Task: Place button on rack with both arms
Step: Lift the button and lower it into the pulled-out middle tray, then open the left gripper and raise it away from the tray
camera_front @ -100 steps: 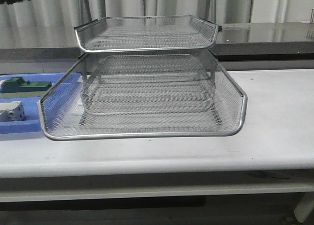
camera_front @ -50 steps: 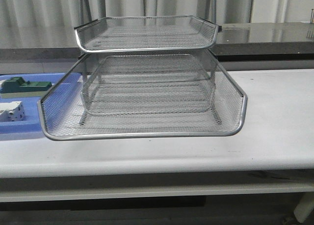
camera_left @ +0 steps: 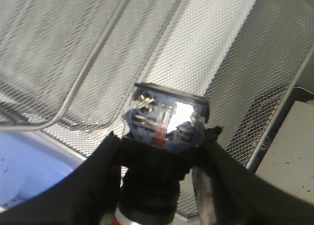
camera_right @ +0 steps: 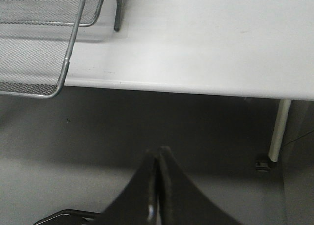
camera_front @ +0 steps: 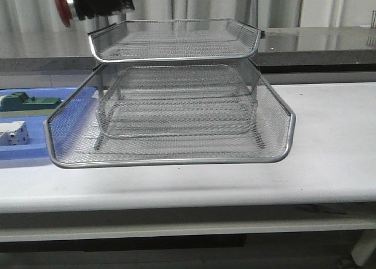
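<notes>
Left gripper point(camera_left: 159, 151) clamped on the button point(camera_left: 164, 122), held in the air in front of the rack's point(camera_front: 176, 93) top tier, over the lower basket's front-left part (red head pointing left in front view). Right gripper point(camera_right: 157, 185) fingers pressed together, empty, off the table's point(camera_right: 206, 38) front edge.

Front cam faces forward over my table point(camera_front: 329, 163), level with the rack point(camera_front: 176, 113). My left wrist cam sits close above that rack's mesh point(camera_left: 73, 48). My right wrist cam looks down past the table edge point(camera_right: 196, 85), catching a rack corner point(camera_right: 59, 82). All three share the rack.
</notes>
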Robot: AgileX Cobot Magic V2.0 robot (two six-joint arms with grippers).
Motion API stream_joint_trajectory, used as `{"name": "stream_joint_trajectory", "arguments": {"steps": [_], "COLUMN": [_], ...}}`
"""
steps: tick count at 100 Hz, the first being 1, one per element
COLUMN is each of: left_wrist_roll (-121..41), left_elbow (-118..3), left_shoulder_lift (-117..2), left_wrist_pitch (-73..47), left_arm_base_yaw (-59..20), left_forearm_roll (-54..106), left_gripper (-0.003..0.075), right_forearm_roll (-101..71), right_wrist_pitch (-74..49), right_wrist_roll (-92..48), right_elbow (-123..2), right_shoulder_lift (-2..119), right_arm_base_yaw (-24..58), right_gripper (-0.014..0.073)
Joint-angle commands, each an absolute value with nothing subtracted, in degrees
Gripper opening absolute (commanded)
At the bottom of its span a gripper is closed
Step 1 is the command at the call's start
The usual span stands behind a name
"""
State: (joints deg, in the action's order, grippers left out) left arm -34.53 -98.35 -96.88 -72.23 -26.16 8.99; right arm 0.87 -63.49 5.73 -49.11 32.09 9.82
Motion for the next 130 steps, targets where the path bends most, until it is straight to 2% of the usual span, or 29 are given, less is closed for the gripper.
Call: {"name": "stream_joint_trajectory", "arguments": {"steps": [1, 31, 77, 85, 99, 107, 114, 130], "left_wrist_roll": [-33.9, -34.7, -35.5, -35.5, -35.5, -35.5, -35.5, -35.5], "left_elbow": [-99.8, -99.8, -99.9, -99.9, -99.9, -99.9, -99.9, -99.9], "left_shoulder_lift": [-96.3, -104.0, -108.8, -108.8, -108.9, -108.9, -108.9, -108.9], "left_wrist_pitch": [-69.4, -65.5, -63.6, -63.5, -63.4, -63.2, -62.8, -62.7], "left_arm_base_yaw": [-28.6, -33.3, -33.7, -33.7, -33.7, -33.7, -33.7, -33.7], "left_forearm_roll": [10.2, 10.2, 10.2, 10.2, 10.2, 10.2, 10.2, 10.2], "left_gripper": [0.0062, 0.0062, 0.0071, 0.0125, 0.0330, 0.0404, 0.0432, 0.0432], "right_forearm_roll": [1.2, 1.2, 1.2, 1.2, 1.2, 1.2, 1.2, 1.2], "right_wrist_pitch": [-60.3, -60.3, -60.3, -60.3, -60.3, -60.3, -60.3, -60.3], "right_wrist_roll": [5.7, 5.7, 5.7, 5.7, 5.7, 5.7, 5.7, 5.7], "right_elbow": [-51.0, -51.0, -51.0, -51.0, -51.0, -51.0, -51.0, -51.0], "right_shoulder_lift": [32.3, 32.3, 32.3, 32.3, 32.3, 32.3, 32.3, 32.3], "right_arm_base_yaw": [9.7, 9.7, 9.7, 9.7, 9.7, 9.7, 9.7, 9.7], "right_gripper": [-0.0069, -0.0069, -0.0069, -0.0069, -0.0069, -0.0069, -0.0069, -0.0069]}}
